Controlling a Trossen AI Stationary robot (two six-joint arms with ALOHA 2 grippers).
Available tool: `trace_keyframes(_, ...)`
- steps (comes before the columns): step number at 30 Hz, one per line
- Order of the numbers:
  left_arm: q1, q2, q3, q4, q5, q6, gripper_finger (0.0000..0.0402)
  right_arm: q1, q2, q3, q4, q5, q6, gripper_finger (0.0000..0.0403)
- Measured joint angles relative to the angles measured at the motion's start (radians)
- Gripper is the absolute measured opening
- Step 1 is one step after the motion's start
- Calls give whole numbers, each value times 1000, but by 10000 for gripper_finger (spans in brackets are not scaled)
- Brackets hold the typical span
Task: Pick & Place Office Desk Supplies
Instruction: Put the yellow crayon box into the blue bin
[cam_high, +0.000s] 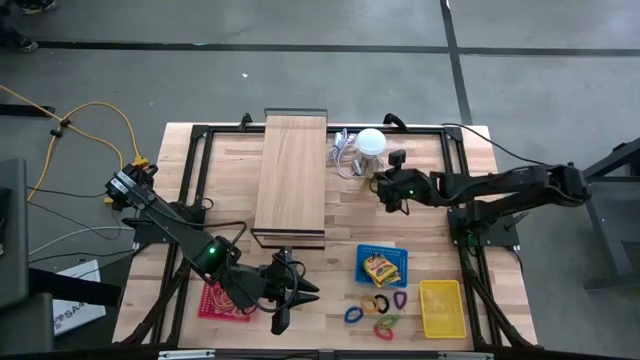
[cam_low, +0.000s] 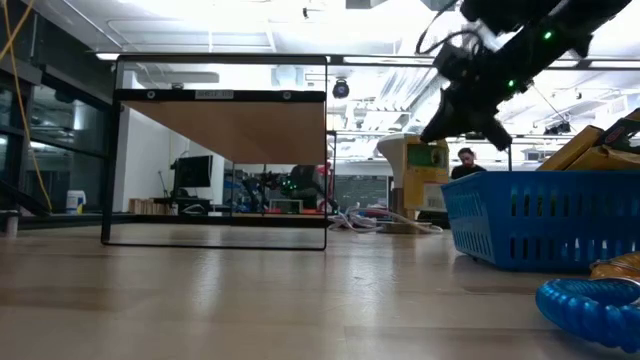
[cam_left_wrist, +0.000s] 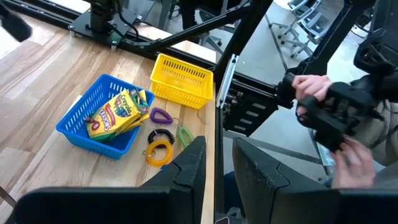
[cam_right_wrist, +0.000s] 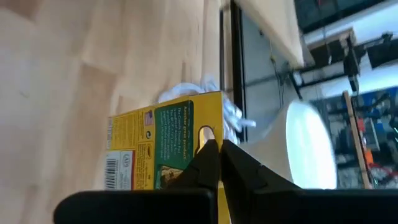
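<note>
High view: right hand pinched on a yellow pack, left hand empty

The pale wooden surface (cam_high: 230, 190) carries a long wooden-topped shelf standing on a black frame, between the two hands and nearer the right one. The room beyond has a grey floor. In the left wrist view a person's hands (cam_left_wrist: 311, 93) hold a dark device past the surface's edge.

The yellow basket (cam_high: 441, 308) and the blue basket (cam_high: 362, 268) sit to the right of the left hand (cam_left_wrist: 217, 162), and a red basket (cam_high: 215, 300) lies just on its other side. That hand's two fingers stand apart with nothing between them.

The right hand (cam_high: 392, 195) hangs just beside a white round object (cam_high: 372, 142). Its fingers are clenched together on the hang-hole tab of a yellow pack (cam_right_wrist: 161, 146), which shows a green printed panel and a barcode.

More yellow-orange printed packs (cam_left_wrist: 115, 115) fill the blue basket, well apart from the right hand.

Smallest are the loop clips, loose on the surface between the baskets and near the left hand: blue (cam_high: 352, 315), orange (cam_high: 375, 303), purple (cam_high: 400, 299) and green (cam_high: 386, 323).
</note>
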Motion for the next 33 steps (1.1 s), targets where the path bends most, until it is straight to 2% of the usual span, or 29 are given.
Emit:
trace_keyframes(5, 0, 0, 0, 0, 0, 0, 77, 100, -43, 0, -4, -4, 65, 4)
trace_keyframes(13, 0, 0, 0, 0, 0, 0, 77, 287, -89, 0, -8, -10, 65, 3)
trace_keyframes(27, 0, 0, 0, 0, 0, 0, 77, 557, -90, 0, 0, -6, 148, 3)
trace_keyframes(33, 0, 0, 0, 0, 0, 0, 77, 656, -90, 0, 0, 62, 147, 3)
